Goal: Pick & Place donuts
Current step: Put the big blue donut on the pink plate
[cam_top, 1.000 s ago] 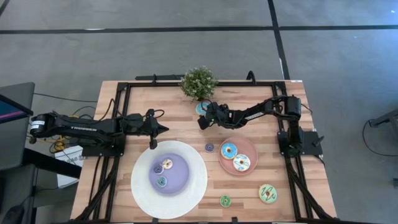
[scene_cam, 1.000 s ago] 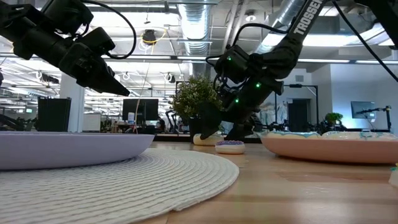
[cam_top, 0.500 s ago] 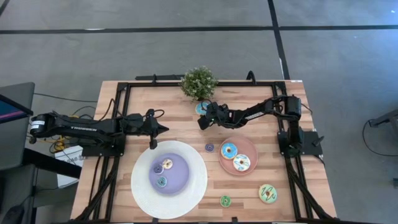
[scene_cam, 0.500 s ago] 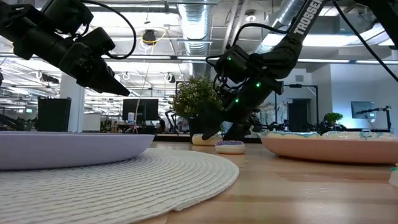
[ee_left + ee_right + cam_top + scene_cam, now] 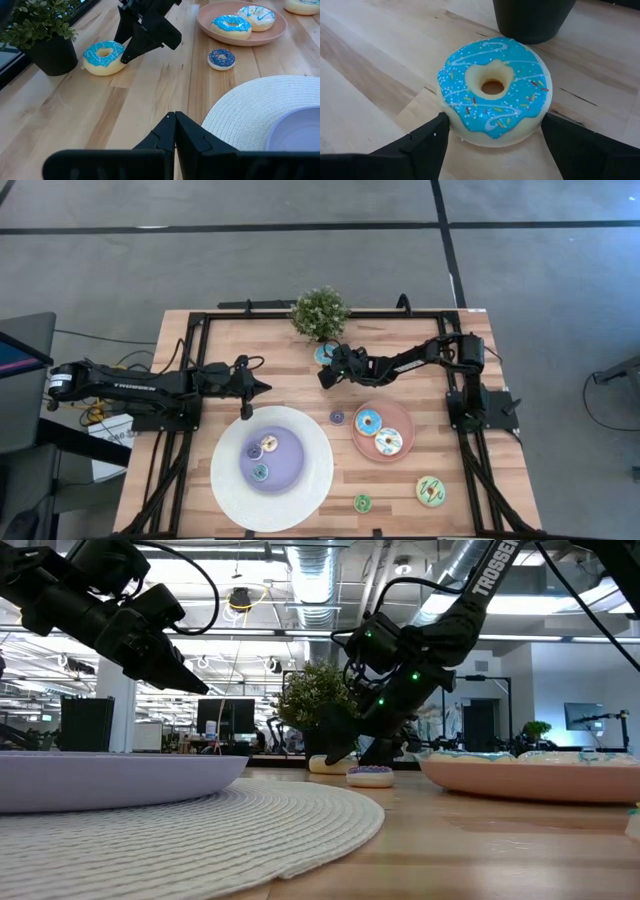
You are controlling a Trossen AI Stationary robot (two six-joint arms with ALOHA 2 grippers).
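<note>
My right gripper [image 5: 326, 370] sits upper centre of the high view, low over the wood table [image 5: 290, 375], fingers spread wide and straddling the big blue-iced sprinkled toy donut [image 5: 493, 97]. In the right wrist view one finger [image 5: 422, 142] shows on each side of it, just beside the dough; I can't tell if they touch. The donut lies flat on the wood, just beside the dark pot of the small green plant [image 5: 320, 313].

My left gripper [image 5: 247, 398] waits at centre left of the high view, above the upper rim of the large white woven mat [image 5: 305, 500], fingers pressed together, holding nothing.

Other donuts: a blue-iced one and a white-iced one rest on the round pink plate [image 5: 403, 442], right of centre. A tiny purple-iced one [image 5: 337, 417] lies on the wood between the two plates. Three tiny ones sit on the purple plate on the white mat. A tiny green one [image 5: 362, 502] and a bigger green-iced one [image 5: 431, 491] lie at lower right.

Step, as I judge it: grasping the blue donut, jaws placed but not closed. Next move calls for closing squarely on its sides, lifting clear of the pot, then carrying it to a plate, probably the pink one with the other big ones.
</note>
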